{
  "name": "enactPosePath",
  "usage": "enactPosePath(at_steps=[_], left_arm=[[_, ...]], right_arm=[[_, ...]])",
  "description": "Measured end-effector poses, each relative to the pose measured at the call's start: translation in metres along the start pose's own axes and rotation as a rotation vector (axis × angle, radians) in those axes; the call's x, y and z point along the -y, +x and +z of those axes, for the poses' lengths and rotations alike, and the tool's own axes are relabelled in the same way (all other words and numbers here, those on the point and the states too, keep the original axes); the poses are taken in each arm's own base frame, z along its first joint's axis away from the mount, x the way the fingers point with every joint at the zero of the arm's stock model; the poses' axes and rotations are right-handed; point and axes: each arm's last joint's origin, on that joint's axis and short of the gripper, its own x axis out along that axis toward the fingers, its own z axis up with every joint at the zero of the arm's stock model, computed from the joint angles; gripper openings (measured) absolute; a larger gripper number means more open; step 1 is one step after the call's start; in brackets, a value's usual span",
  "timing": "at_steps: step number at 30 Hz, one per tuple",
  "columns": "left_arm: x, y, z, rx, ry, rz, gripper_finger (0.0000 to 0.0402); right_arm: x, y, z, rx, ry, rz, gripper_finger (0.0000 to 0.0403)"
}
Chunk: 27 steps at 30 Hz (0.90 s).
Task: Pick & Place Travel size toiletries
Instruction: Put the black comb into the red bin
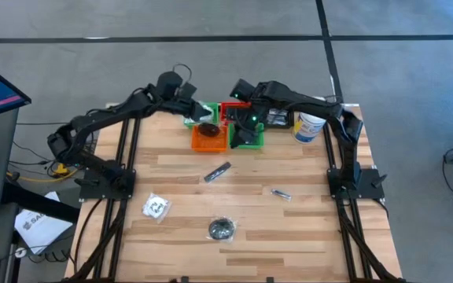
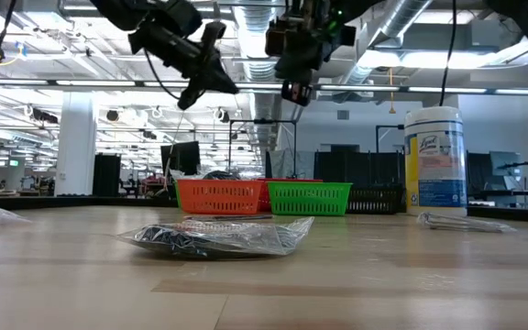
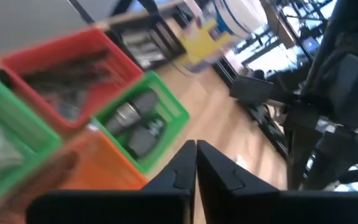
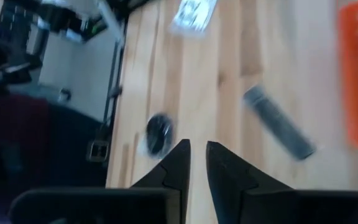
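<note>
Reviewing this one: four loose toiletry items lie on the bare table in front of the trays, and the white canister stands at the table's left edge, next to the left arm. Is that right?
Not quite. The four loose items are right: the clear packet, black round piece, dark slim item and silvery sachet. But the high view shows the white canister near the table's right side, beside the right arm.

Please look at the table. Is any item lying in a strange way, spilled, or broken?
Nothing looks spilled or broken. Four small items lie loose on the table: a clear packet, a black round piece, a grey stick and a slim silvery sachet. The white canister stands upright.
</note>
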Motion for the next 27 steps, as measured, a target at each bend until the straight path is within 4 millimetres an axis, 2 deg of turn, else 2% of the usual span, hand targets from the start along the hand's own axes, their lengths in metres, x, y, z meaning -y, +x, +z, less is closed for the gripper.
enactPosePath(at_steps=[6, 12, 15, 21, 27], left_arm=[[0.043, 0.020, -0.028, -0.040, 0.009, 0.019, 0.0001], [0.084, 0.030, -0.061, -0.015, 0.010, 0.087, 0.0000], [0.098, 0.033, -0.076, -0.006, 0.000, 0.114, 0.0000], [0.105, 0.038, -0.111, -0.026, -0.074, 0.174, 0.0000], [0.095, 0.043, -0.136, -0.050, -0.098, 0.244, 0.0000]], right_arm=[[-0.022, 0.019, -0.011, -0.134, -0.025, 0.050, 0.0005], [-0.047, 0.039, -0.018, -0.233, -0.026, 0.090, 0.0005], [-0.064, 0.047, -0.025, -0.245, -0.059, 0.107, 0.0001], [-0.082, 0.059, -0.066, -0.220, -0.059, 0.098, 0.0001], [-0.081, 0.059, -0.111, -0.113, 0.009, 0.092, 0.0002]])
